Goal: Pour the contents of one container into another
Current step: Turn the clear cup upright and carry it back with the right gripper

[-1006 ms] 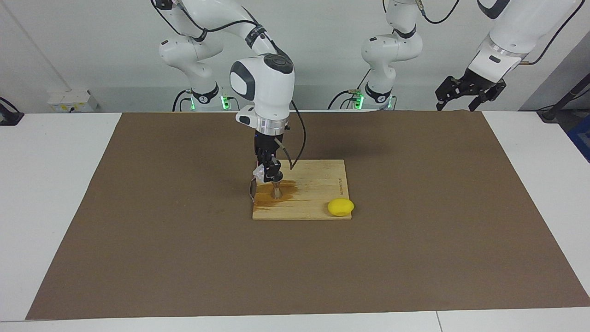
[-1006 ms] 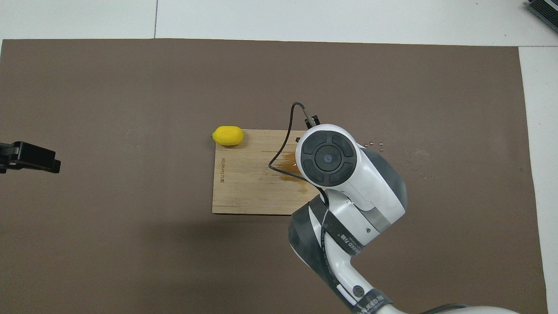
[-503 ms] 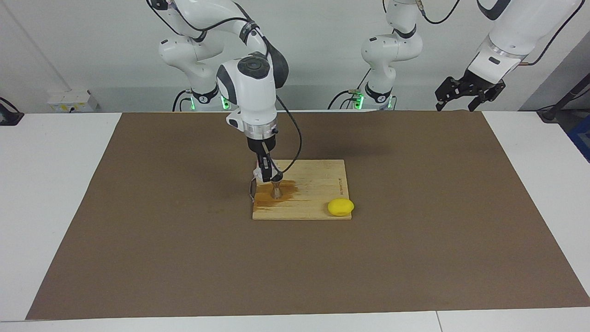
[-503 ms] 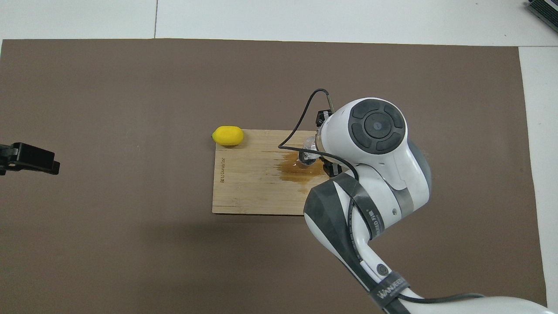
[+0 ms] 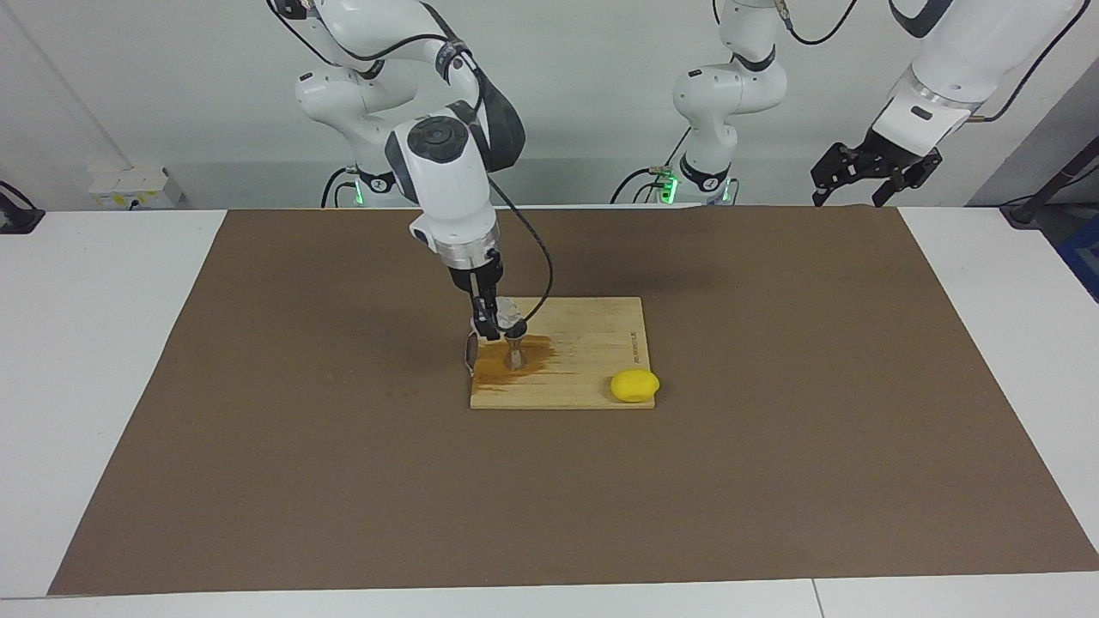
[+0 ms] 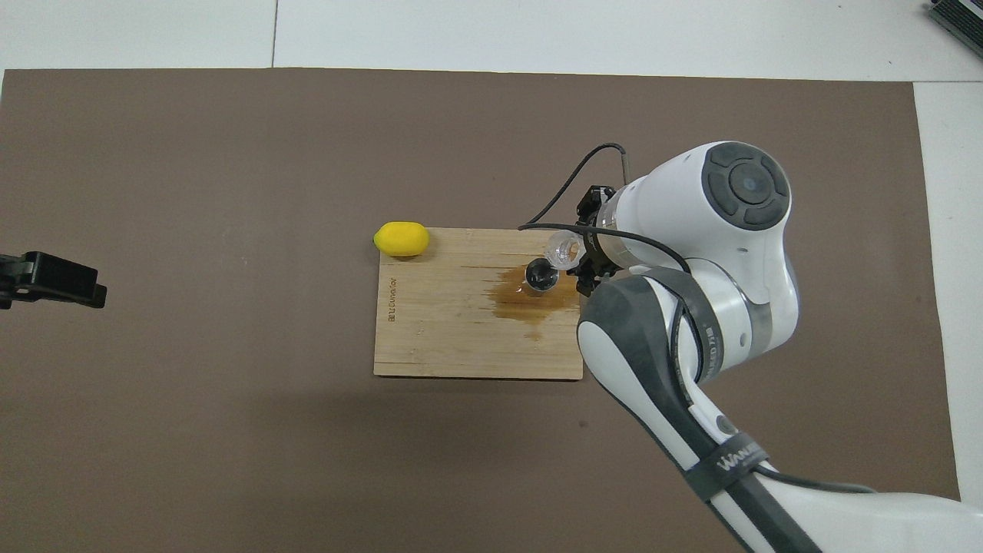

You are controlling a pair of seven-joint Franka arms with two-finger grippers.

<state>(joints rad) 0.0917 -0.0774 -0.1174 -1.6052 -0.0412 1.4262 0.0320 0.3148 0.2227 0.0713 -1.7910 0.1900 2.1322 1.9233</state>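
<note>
1. On the wooden board [image 5: 592, 360], we find the steel jigger [image 5: 513, 354] upright in a brown spill.
2. Right gripper [image 5: 496, 324] clamps the clear cup [image 6: 564, 248], tilted above the jigger for pouring.
3. Left gripper [image 5: 876, 168] waits with fingers spread, well apart from the board.

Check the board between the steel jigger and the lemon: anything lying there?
Nothing lies there. The overhead view shows only wooden board between jigger and lemon, part of it stained by a brown spill.

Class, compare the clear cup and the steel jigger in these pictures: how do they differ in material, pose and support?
The clear cup is see-through; the steel jigger is shiny metal. The cup is only slightly tilted, the jigger upright. The cup is held up by the right gripper; the jigger stands on the wet wooden board. Both are small containers.
</note>
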